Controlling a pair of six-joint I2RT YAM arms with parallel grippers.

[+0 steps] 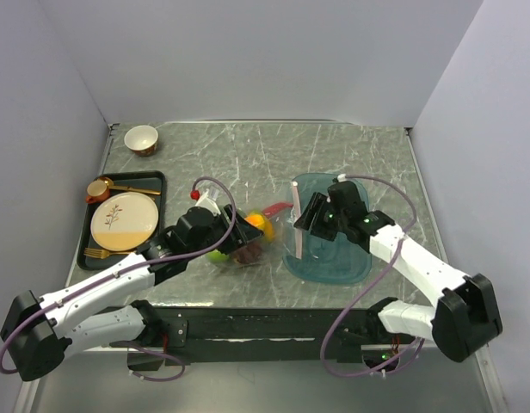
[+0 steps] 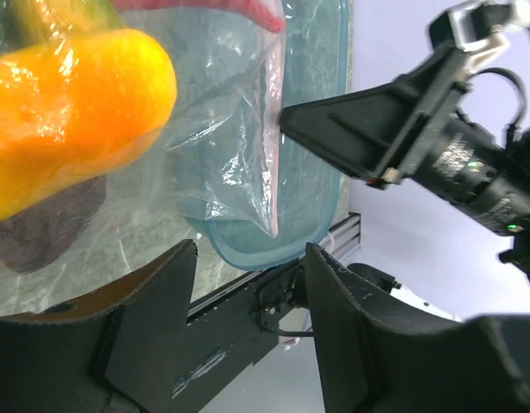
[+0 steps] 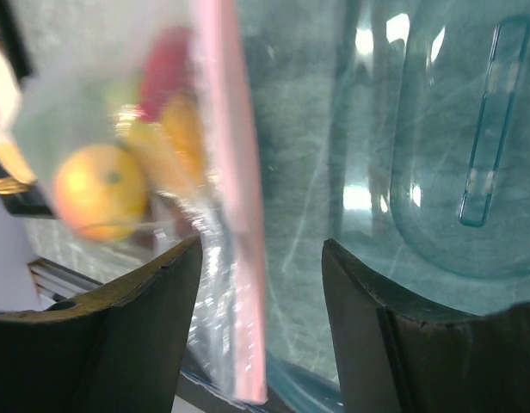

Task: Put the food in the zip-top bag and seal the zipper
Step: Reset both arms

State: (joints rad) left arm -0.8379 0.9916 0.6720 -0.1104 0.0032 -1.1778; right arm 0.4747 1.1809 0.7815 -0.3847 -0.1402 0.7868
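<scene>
The clear zip-top bag (image 1: 269, 232) lies on the marble table between my two grippers, its mouth over the edge of the teal tray. Inside it are an orange-yellow mango (image 1: 255, 222), a green apple (image 1: 218, 255), a dark red piece (image 1: 248, 252) and a red chili (image 1: 276, 209). The pale pink zipper (image 1: 294, 231) runs along the mouth. My left gripper (image 1: 231, 231) is open at the bag's closed end, with the mango (image 2: 67, 112) just ahead of its jaws. My right gripper (image 1: 301, 215) is open, with the zipper (image 3: 235, 224) standing between its jaws and not clamped.
The teal translucent tray (image 1: 338, 258) lies under the bag's mouth and my right gripper. A black tray (image 1: 86, 232) at the left holds a cream plate (image 1: 125, 220), an orange cup (image 1: 97, 189) and gold cutlery. A small bowl (image 1: 141, 138) stands at the back left.
</scene>
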